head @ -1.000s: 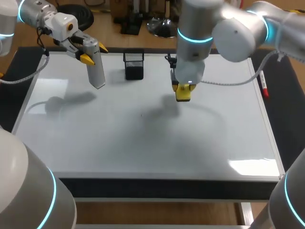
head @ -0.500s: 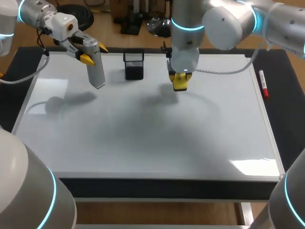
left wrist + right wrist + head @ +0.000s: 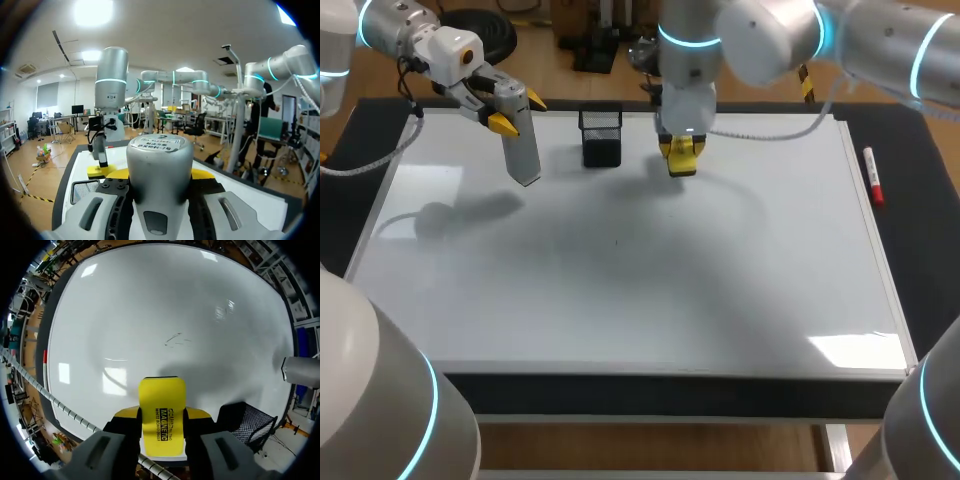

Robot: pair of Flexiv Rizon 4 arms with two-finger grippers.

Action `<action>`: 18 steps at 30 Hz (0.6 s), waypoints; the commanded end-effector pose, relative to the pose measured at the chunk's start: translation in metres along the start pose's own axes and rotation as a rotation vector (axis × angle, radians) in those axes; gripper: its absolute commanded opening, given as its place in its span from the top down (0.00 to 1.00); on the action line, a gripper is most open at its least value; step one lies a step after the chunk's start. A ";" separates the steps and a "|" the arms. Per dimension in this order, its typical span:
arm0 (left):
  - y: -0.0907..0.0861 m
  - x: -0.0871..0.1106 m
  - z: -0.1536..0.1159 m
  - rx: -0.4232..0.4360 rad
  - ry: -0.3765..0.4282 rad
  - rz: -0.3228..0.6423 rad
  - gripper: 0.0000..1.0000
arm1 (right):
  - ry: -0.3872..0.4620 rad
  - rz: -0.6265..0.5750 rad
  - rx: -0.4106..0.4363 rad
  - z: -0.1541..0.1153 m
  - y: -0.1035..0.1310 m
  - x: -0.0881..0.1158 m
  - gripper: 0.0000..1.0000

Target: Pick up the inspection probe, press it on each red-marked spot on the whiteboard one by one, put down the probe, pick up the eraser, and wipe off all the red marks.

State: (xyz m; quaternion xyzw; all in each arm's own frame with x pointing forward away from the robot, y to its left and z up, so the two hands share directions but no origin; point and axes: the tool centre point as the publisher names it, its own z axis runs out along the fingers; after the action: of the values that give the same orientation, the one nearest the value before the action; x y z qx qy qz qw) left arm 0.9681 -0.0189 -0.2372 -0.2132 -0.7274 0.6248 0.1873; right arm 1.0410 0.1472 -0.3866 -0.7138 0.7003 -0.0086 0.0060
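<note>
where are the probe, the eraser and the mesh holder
probe [image 3: 525, 150] head view, middle of its grey body
eraser [image 3: 161, 412] right wrist view, its yellow face
mesh holder [image 3: 602, 148] head view, its front wall

Probe: silver-grey cylinder with a tapered lower end. It hangs nearly upright, tip down and a bit tilted, clamped on both sides by the left gripper. It sits over the far-left part of the whiteboard, clear of the surface, with its shadow on the board beside it.

Eraser: yellow block with a printed black label, pinched between the right gripper fingers. It is low over the board's far edge, about mid-width; can't tell if it touches.

Whiteboard: flat, white, glossy, with a faint dark scuff near centre.
</note>
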 end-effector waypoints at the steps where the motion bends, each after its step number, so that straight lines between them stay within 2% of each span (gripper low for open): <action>1: -0.001 0.000 -0.001 -0.001 0.003 0.001 1.00 | 0.009 0.002 -0.054 0.007 -0.016 -0.008 1.00; 11: -0.001 0.000 -0.001 -0.001 0.003 0.001 1.00 | 0.000 0.022 -0.065 0.013 -0.030 -0.014 1.00; 18: -0.001 0.000 -0.001 -0.001 0.003 0.001 1.00 | 0.009 0.032 -0.067 0.018 -0.031 -0.016 1.00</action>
State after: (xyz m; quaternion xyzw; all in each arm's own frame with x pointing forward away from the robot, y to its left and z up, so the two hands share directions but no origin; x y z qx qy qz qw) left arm 0.9681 -0.0189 -0.2372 -0.2132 -0.7274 0.6248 0.1873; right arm 1.0676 0.1610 -0.4031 -0.7021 0.7119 0.0128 -0.0144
